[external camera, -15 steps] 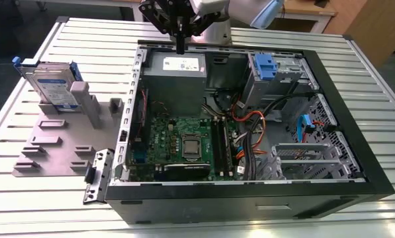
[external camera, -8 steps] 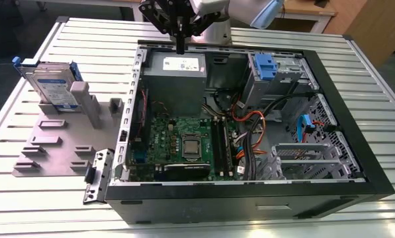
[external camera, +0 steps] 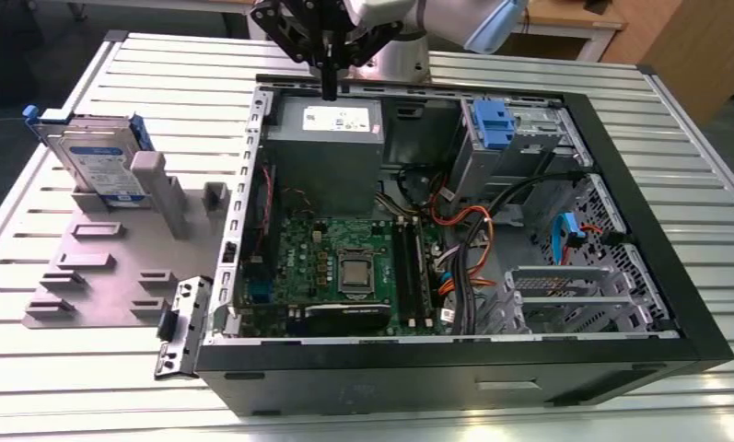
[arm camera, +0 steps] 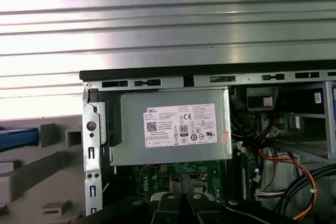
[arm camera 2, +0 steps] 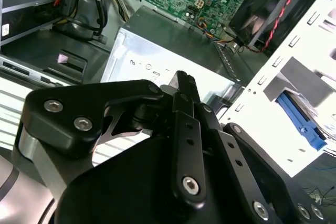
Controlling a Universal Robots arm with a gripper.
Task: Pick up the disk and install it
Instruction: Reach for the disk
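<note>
The disk (external camera: pixel 102 168), a silver drive with a white-and-blue label and a blue frame, stands on edge in a grey holder (external camera: pixel 109 267) at the exterior view's left, outside the open computer case (external camera: pixel 465 359). My gripper (external camera: pixel 330 89) hangs over the case's far edge, just above the grey power supply box (external camera: pixel 327 138), well apart from the disk. Its black fingers (arm camera 2: pixel 181 85) are pressed together, shut, with nothing between them. In the first wrist view the fingertips (arm camera: pixel 181 182) point at the power supply (arm camera: pixel 173 127), and a blue edge of the disk (arm camera: pixel 18 137) shows to one side.
Inside the case lie a green motherboard (external camera: pixel 342 258), orange and black cables (external camera: pixel 465 230), a drive bay with a blue latch (external camera: pixel 492 124) at the far right and a metal cage (external camera: pixel 564 295). The case rests on a slatted metal table (external camera: pixel 686 166).
</note>
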